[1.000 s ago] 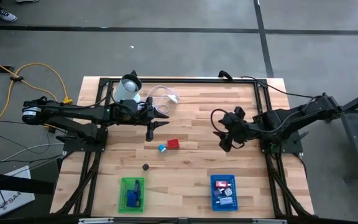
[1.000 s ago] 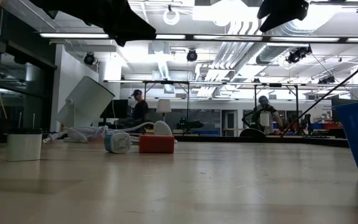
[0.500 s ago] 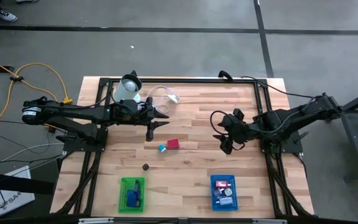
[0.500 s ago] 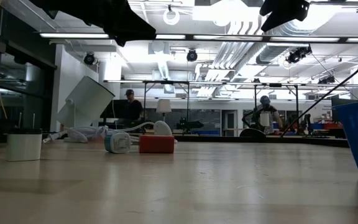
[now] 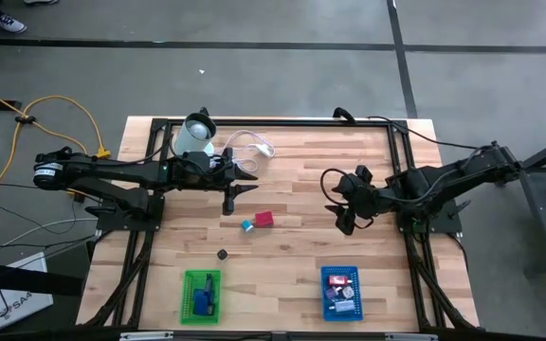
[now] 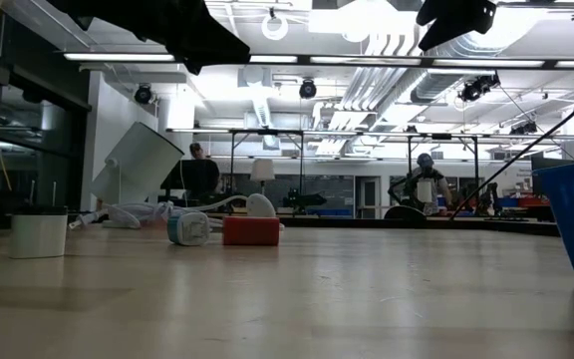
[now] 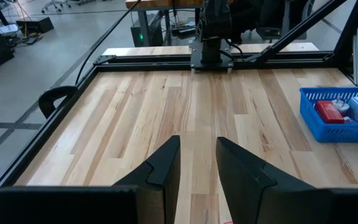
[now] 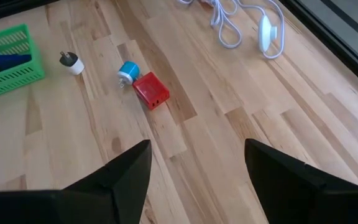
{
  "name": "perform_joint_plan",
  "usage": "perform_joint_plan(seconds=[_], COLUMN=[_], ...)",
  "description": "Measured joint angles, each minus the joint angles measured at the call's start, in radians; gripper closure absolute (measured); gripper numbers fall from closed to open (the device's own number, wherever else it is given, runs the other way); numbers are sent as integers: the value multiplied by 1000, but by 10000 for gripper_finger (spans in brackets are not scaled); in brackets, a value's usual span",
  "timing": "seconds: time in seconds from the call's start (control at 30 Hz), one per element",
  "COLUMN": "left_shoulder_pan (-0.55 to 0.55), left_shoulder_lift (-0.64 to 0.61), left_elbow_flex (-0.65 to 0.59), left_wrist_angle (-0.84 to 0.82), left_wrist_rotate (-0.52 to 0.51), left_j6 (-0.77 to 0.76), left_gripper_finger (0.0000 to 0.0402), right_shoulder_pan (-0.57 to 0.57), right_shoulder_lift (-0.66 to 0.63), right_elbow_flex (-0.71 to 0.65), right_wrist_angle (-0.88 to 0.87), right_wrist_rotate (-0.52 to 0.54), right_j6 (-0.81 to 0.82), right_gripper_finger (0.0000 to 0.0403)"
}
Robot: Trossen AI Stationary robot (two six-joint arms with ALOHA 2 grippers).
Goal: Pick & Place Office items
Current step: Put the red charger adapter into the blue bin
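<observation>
Mid-table lie a blocky red piece and a round blue piece.

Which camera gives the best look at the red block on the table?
The right wrist view: the red block lies unblocked, close and clear, beside a blue piece. The high view shows it tiny; the low view shows only its side. The left wrist view misses it.
</observation>
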Motion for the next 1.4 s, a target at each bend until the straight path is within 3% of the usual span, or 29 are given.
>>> perform_joint_plan(seconds=[0.77, 1.1, 1.4], left_shoulder_pan=[0, 0, 0], left_shoulder_lift=[1, 44, 76], left_elbow_flex=[0, 2, 39], left_wrist_angle=[-1, -54, -101], left_wrist_rotate=[-6, -117, -145], left_j6=[26, -95, -114], left_gripper_finger=[304, 304, 304], right_shoulder_pan=[0, 0, 0], right_shoulder_lift=[0, 0, 0], right_elbow_flex=[0, 0, 0], right_wrist_angle=[0, 10, 67], right_wrist_rotate=[0, 0, 0], right_j6=[0, 0, 0], right_gripper_finger=[158, 158, 158])
